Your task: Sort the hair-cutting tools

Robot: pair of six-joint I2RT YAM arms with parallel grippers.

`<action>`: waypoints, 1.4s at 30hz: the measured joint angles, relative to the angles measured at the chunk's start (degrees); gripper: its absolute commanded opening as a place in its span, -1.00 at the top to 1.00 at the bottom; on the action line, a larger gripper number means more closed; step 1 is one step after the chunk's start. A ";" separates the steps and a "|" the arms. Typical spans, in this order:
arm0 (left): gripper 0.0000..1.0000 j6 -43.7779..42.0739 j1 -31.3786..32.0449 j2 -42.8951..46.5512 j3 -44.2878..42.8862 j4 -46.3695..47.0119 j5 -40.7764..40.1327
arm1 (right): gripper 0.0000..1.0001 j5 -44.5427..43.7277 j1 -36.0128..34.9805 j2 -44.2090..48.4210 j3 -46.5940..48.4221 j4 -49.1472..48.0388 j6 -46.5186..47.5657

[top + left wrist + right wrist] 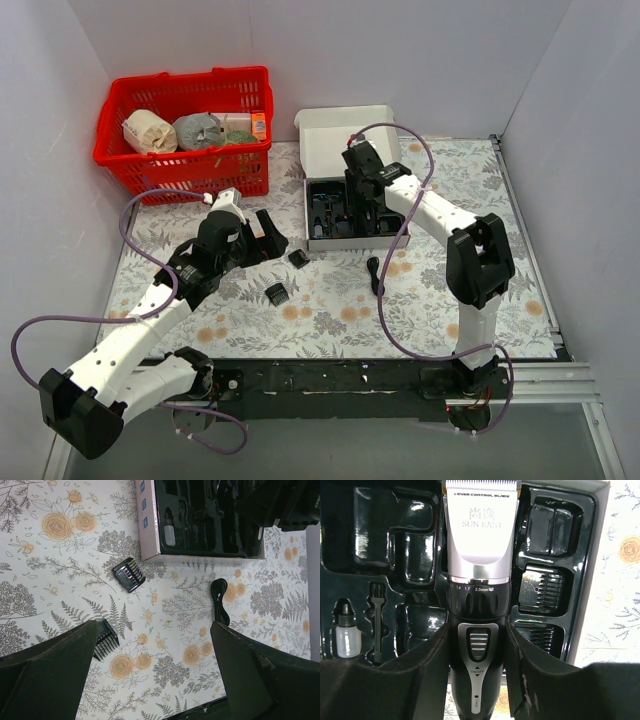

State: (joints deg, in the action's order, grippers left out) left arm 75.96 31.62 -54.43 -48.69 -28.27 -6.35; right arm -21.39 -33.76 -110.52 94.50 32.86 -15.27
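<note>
My right gripper (479,635) is shut on the black hair clipper (479,555) with its silvery head, holding it over the black tray of the kit box (345,240). Two comb attachments (542,587) sit in tray slots at the right. My left gripper (154,627) is open and empty, hovering over the floral table. One loose comb (129,574) lies by the box corner. Another comb (104,639) is partly hidden behind my left finger. The coiled black cord (220,600) lies in front of the box. In the top view the combs (298,258) (277,293) and the cord (374,272) lie between the arms.
A red basket (180,170) with rolls and packets stands at the back left. The kit box lid (345,125) stands open behind the tray. A small bottle (345,635) and a brush (376,625) sit in the tray's left slots. White walls surround the table.
</note>
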 measured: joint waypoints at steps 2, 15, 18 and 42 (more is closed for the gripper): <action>-0.96 -0.13 0.00 -0.02 0.00 0.00 0.00 | 0.97 -0.11 0.02 -1.11 0.00 0.20 0.02; -0.96 -0.15 0.00 -1.09 0.00 0.02 0.20 | 0.97 -0.57 1.73 -3.65 -2.89 -2.51 0.02; -0.96 -0.15 0.00 -1.36 0.00 0.04 0.20 | 0.97 -0.55 2.62 -4.22 -3.45 -3.52 0.02; -0.96 -0.35 0.00 -2.47 -0.04 0.00 0.13 | 0.20 2.43 3.72 -7.72 -3.45 -8.39 -1.20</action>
State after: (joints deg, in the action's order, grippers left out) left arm 75.61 31.62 -56.90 -48.73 -28.27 -6.22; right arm -18.96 -30.04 -118.24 91.05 24.47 -16.47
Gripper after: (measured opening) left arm 0.981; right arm 0.481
